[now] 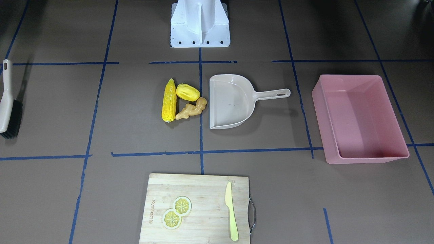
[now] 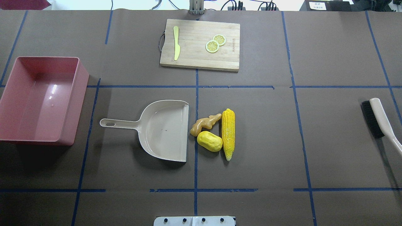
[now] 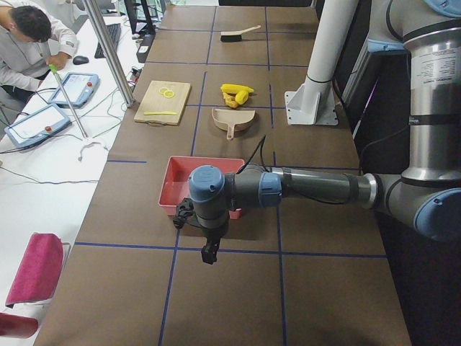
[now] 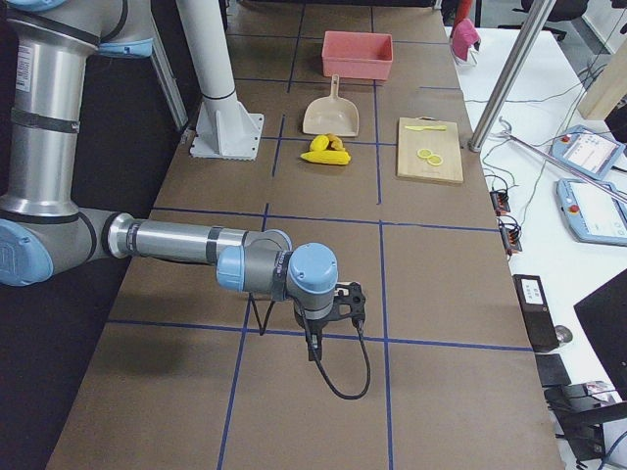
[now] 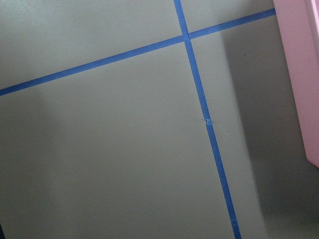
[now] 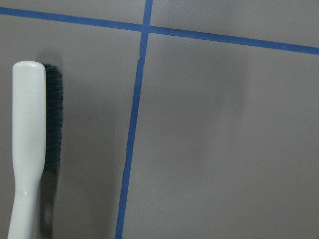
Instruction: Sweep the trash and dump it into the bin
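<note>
The trash lies together mid-table: a yellow corn cob [image 2: 228,133], a lumpy yellow oval vegetable [image 2: 209,141] and a tan ginger root [image 2: 205,123]. They sit just off the open mouth of the beige dustpan [image 2: 163,128]. The pink bin [image 2: 40,100] stands empty at the table's left; its wall shows in the left wrist view [image 5: 299,74]. My left gripper [image 3: 218,244] hangs beyond the bin, seen only from the side, so I cannot tell its state. My right gripper [image 4: 351,297] hangs near the brush [image 6: 30,144]; I cannot tell its state either.
A wooden cutting board [image 2: 201,44] at the far side carries a pale green knife [image 2: 176,47] and two lemon slices [image 2: 215,43]. The white-handled brush [image 2: 378,121] lies at the table's right edge. Blue tape lines grid the brown table. An operator sits beyond the far edge.
</note>
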Robot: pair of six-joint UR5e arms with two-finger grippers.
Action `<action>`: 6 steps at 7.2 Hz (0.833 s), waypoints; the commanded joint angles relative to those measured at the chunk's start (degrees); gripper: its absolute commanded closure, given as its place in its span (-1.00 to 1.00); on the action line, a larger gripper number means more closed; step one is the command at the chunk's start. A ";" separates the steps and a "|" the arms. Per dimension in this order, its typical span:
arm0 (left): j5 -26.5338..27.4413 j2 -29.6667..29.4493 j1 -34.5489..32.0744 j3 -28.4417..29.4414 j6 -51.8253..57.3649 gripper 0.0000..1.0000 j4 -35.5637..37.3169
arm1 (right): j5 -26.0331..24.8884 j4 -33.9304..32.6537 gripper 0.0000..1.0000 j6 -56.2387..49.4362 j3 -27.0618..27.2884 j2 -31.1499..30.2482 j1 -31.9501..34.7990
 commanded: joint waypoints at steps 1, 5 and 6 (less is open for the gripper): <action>0.00 -0.17 0.00 -0.09 0.00 -1.00 0.00 | -0.09 -0.07 -1.00 0.00 0.00 0.00 0.00; 0.00 -0.18 0.09 -0.26 -0.26 -1.00 0.00 | 0.00 1.06 -1.00 0.35 0.00 0.44 0.00; -0.09 -0.61 0.26 -0.09 -0.52 -1.00 -1.57 | 0.00 3.68 -1.00 0.35 -0.09 0.35 0.00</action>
